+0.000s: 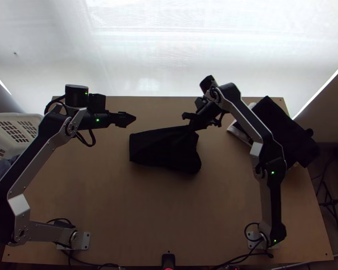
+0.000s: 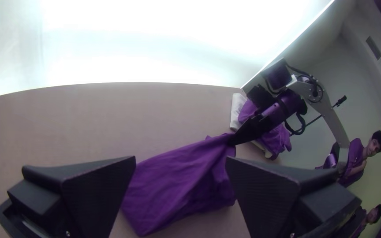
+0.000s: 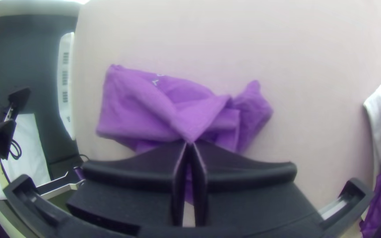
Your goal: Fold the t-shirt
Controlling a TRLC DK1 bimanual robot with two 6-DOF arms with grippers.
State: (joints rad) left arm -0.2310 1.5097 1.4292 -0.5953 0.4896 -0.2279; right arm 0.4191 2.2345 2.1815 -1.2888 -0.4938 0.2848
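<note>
Two robot arms share one light wooden desk; the t-shirt lies at the centre of the top view, dark there and purple in the wrist views. The right gripper has its jaws clenched on a pinch of the shirt's fabric, which rises to a point at the cloth's upper right in the top view. The left gripper, left of centre in the upper half of that frame, stands apart from the garment, its jaws released and widely parted in the left wrist view.

Progress: the shirt forms a compact, layered bundle, so the folding appears well under way. One end is fairly straight-edged; the other, near the right gripper, is bunched and creased, with a loose lobe. What remains, by inference, is to lay the pinched part down, square the uneven end and flatten the layers, perhaps with one last fold. Releasing the pinch too early could leave a crumpled ridge.

Surroundings: dark cloth overlies white cloth at upper right; a white basket occupies the left edge.
</note>
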